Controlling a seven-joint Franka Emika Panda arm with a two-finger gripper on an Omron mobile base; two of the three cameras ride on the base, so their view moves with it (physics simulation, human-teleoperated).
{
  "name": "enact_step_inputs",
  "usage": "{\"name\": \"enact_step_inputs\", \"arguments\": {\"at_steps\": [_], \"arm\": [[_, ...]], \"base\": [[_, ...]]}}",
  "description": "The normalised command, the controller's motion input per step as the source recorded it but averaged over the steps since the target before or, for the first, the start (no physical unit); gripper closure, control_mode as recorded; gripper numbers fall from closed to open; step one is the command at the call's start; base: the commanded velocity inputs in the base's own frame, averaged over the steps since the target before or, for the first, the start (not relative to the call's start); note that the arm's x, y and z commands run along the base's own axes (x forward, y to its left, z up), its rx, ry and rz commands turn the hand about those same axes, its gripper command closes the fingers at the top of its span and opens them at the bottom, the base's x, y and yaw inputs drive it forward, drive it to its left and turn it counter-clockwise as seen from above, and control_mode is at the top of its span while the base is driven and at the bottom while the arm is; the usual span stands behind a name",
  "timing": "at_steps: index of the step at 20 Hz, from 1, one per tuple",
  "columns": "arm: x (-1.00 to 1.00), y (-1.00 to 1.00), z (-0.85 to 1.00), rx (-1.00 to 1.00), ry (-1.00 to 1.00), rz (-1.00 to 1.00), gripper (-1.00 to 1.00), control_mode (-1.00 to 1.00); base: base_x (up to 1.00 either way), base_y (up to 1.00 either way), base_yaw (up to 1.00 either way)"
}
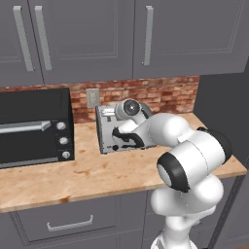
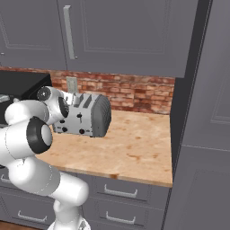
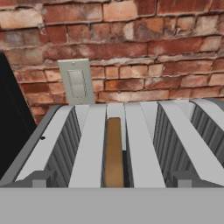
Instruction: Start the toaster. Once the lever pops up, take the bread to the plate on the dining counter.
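Hand view looks forward and down at the toaster (image 3: 131, 144): the bread (image 3: 113, 153) sits on edge in a slot left of centre, its crust near the slot's top — so nothing has been lifted out. The toaster stands on the tabletop (image 1: 92, 170) by the brick wall, beside a black toaster oven (image 1: 34, 126). The arm reaches over its front; whether the gripper is wide or narrow I cannot tell. I judge the task early — whether a lever is down is hidden, and carrying the bread to the plate remains.
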Motion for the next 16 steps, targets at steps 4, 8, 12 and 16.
{"name": "enact_step_inputs", "arguments": {"at_steps": [4,8,12,16], "arm": [[0.00,0.00,0.00,0.00,0.00,0.00,-1.00,-1.00],[0.00,0.00,0.00,0.00,0.00,0.00,-1.00,-1.00],[0.00,0.00,0.00,0.00,0.00,0.00,-1.00,-1.00],[0.00,0.00,0.00,0.00,0.00,0.00,-1.00,-1.00]], "base": [[0.00,0.00,0.00],[0.00,0.00,0.00],[0.00,0.00,0.00],[0.00,0.00,0.00]]}}
